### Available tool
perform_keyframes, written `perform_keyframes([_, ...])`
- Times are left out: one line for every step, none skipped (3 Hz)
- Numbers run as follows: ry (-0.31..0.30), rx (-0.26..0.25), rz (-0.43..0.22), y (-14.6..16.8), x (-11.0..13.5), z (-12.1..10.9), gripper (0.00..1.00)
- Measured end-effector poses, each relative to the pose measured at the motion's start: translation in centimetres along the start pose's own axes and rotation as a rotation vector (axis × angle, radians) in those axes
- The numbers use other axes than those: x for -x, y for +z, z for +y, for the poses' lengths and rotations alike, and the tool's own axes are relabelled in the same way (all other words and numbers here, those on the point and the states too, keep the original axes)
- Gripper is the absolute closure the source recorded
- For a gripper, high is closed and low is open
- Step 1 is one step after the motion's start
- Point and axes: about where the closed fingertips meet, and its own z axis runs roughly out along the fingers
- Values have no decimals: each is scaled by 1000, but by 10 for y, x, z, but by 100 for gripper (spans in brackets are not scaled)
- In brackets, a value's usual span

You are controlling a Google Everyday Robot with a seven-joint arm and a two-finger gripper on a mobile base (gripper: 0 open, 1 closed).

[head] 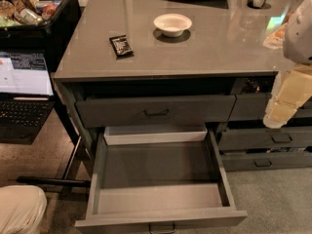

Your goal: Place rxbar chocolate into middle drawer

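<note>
Glossy grey countertop (219, 48), smooth and flat. Gripper (276, 116), pale and blocky, hangs off its right front edge; we can't tell its grip state. Rxbar (121, 45), a flat black rectangle, lies up-left of it near the round white bowl (172, 24). Middle drawer (161, 199), a deep grey box, is open down-left.

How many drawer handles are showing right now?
4: one on the top drawer, one on the open middle drawer, one each on two lower right drawers. The gripper, at the right edge before the upper right drawer front, may hide a fifth.
</note>
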Motion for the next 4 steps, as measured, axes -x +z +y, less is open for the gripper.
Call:
perform_keyframes([0, 0, 0, 0, 0, 0, 0])
perform_keyframes([35, -13, -58, -1, 8, -8, 0])
perform_keyframes([125, -11, -200, 0, 36, -29, 0])
perform_keyframes([302, 35, -396, 6, 75, -48, 0])
